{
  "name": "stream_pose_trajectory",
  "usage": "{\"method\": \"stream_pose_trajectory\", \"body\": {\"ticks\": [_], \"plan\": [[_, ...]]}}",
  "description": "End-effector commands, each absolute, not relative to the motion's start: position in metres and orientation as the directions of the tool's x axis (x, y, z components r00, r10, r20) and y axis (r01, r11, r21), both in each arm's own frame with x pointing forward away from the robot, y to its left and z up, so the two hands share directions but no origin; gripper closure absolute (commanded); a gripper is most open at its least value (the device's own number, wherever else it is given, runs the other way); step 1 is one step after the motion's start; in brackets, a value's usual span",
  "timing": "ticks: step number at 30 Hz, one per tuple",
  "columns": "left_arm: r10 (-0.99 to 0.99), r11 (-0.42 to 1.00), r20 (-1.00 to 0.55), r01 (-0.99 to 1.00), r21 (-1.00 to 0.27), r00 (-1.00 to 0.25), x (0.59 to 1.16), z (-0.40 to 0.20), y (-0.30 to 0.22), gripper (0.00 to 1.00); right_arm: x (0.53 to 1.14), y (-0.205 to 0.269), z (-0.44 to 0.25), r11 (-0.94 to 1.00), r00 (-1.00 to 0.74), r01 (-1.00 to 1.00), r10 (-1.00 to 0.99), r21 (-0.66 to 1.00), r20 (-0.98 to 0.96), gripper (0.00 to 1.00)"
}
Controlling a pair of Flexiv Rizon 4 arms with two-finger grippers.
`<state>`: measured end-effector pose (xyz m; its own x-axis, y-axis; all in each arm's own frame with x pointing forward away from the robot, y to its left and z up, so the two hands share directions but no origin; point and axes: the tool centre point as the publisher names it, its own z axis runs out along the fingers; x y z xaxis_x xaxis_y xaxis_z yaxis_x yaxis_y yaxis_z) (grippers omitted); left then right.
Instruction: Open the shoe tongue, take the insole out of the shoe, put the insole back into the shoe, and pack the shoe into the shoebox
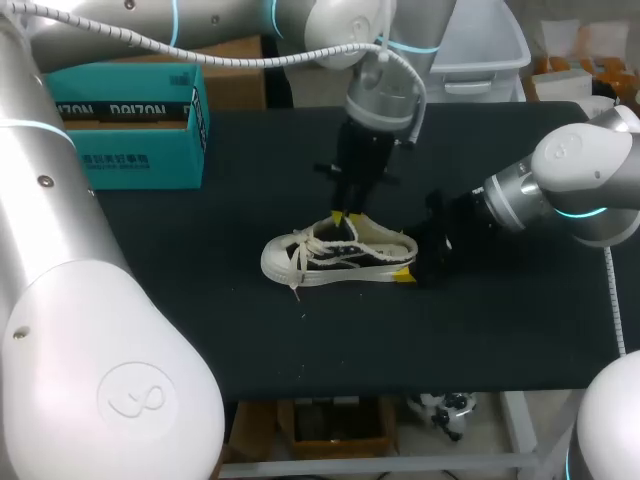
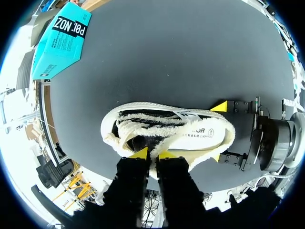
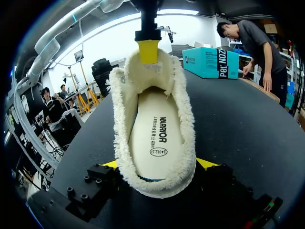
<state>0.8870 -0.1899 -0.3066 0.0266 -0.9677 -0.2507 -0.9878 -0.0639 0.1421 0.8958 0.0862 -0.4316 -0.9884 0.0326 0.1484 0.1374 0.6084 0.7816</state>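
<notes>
The table [image 1: 300, 350] has a flat, matte black top under soft, even light.

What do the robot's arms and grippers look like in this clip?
Both the left arm and right arm are rounded silver-white links with glowing cyan rings; a ribbed grey cable runs along the left. The left gripper and right gripper are black with yellow tips.

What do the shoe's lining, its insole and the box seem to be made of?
Lining: likely synthetic fleece, cream and matte. It stands up in shaggy tufts all around the opening of the shoe.
Insole: smooth and pale, perhaps foam with a fabric top. It lies flat and carries dark print.
Box: probably cardboard, printed teal, with flat panels and sharp folded edges.
</notes>
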Motion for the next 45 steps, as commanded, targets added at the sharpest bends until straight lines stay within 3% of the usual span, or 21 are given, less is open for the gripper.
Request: {"method": "stream_pose_trajectory", "body": {"ticks": [1, 12, 18, 31, 45], "plan": [[-0.972, -0.067, -0.231, -0.987, 0.146, 0.032, 0.885, -0.306, -0.181, 1.00, 0.895, 0.089, -0.442, 0.605, -0.988, 0.137, 0.029, 0.784, 0.150, 1.00], [-0.997, -0.054, -0.065, -0.992, 0.117, 0.047, 0.871, -0.283, -0.144, 1.00, 0.895, 0.089, -0.442, 0.605, -0.988, 0.137, 0.029, 0.784, 0.150, 1.00], [-0.990, -0.115, 0.069, -0.990, 0.076, 0.120, 0.867, -0.277, -0.115, 1.00, 0.895, 0.089, -0.442, 0.605, -0.988, 0.137, 0.029, 0.784, 0.150, 1.00], [-0.931, -0.208, 0.271, -0.966, 0.152, 0.243, 0.882, -0.305, -0.076, 1.00, 0.895, 0.089, -0.442, 0.605, -0.988, 0.137, 0.029, 0.784, 0.150, 1.00], [-0.962, -0.040, 0.258, -0.984, 0.172, 0.084, 0.874, -0.303, -0.084, 1.00, 0.895, 0.089, -0.442, 0.605, -0.988, 0.137, 0.029, 0.784, 0.150, 1.00]]}}
